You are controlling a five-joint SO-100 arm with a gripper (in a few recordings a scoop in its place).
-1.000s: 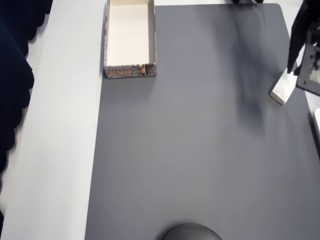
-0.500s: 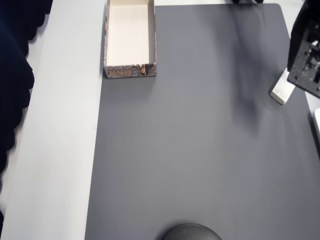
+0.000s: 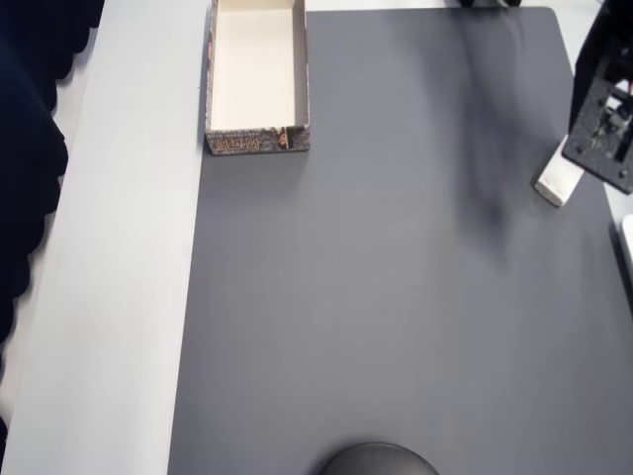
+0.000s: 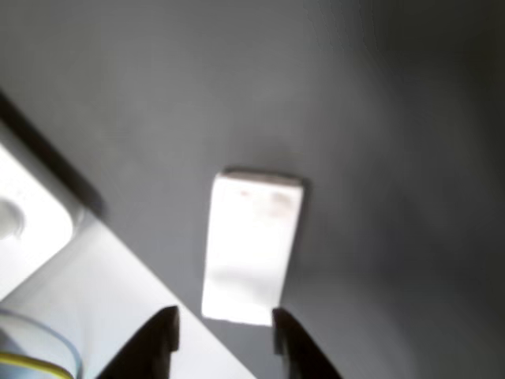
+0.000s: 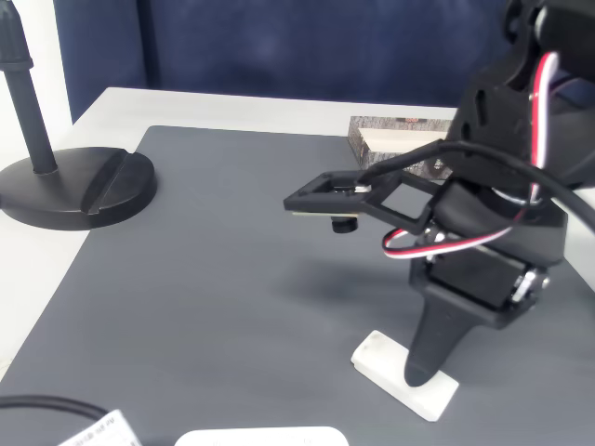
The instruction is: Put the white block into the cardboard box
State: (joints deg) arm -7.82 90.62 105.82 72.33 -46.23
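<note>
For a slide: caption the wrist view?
Open gripper poised over the white block lying on the grey mat.

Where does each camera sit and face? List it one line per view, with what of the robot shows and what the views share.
Overhead view: above the table, looking straight down on the grey mat, the box at top left and the block at right; the arm's black frame shows at the right edge.
Wrist view: on the arm, looking down past the open pincer at the block.
Fixed view: low at the table's side, facing the arm, with the box behind.
Shared: the block and mat appear in all three.
</note>
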